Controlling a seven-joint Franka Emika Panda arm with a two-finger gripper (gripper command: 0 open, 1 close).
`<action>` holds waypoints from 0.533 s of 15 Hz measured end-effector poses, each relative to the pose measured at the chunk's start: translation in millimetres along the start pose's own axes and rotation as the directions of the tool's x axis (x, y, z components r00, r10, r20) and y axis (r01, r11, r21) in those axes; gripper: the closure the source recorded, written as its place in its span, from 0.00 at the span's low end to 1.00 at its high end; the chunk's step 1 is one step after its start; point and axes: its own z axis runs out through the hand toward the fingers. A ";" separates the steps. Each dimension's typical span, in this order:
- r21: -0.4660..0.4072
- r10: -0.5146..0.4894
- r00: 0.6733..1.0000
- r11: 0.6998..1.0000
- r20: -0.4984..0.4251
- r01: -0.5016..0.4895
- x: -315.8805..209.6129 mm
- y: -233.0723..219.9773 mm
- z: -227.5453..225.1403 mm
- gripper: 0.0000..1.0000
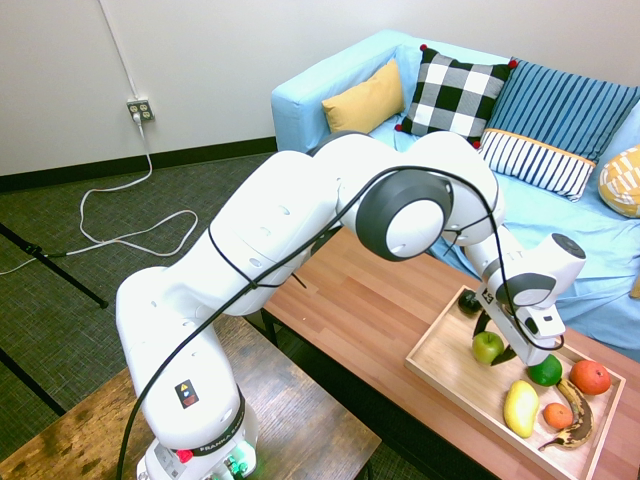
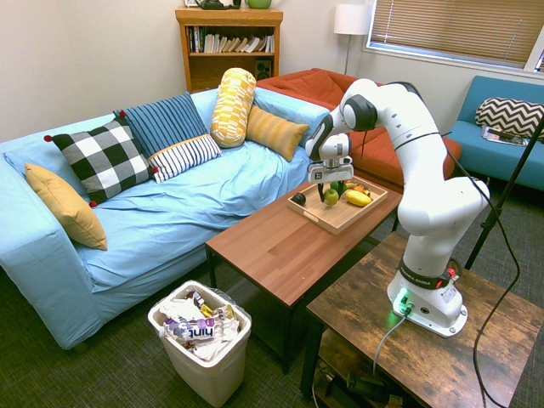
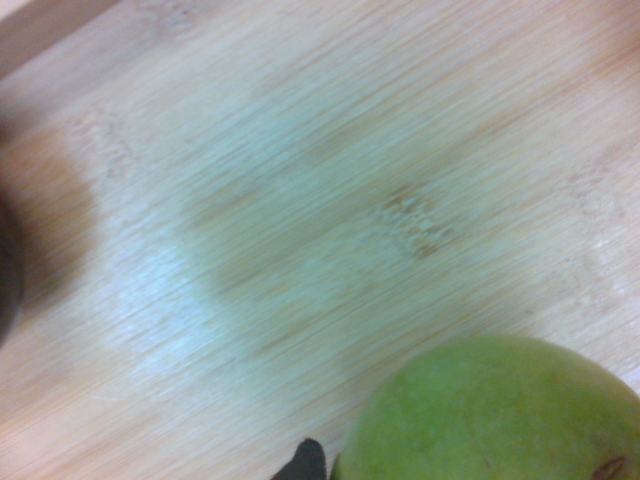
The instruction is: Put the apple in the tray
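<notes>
Bright even light, blurred wrist view

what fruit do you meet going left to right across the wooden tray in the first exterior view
small dark avocado-like fruit → yellow-green apple → long yellow fruit → small orange fruit → round red-orange fruit, all in the light wooden tray

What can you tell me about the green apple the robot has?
The apple is small, round and yellow-green, with shiny smooth skin. Up close in the wrist view there is a little brown mark near its edge. The gripper is shut on it from above, its dark fingers on either side. It sits low inside the light wooden tray, near the end by the small dark fruit. Whether it already rests on the tray floor can't be told.
</notes>
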 end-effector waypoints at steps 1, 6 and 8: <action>-0.001 0.001 1.000 1.000 0.005 -0.001 2.1 1.0 4.6 1.00; -0.005 -0.001 1.000 1.000 0.013 0.001 3.1 -1.3 9.9 0.00; -0.003 0.001 1.000 1.000 0.015 -0.001 3.2 -1.8 9.9 0.00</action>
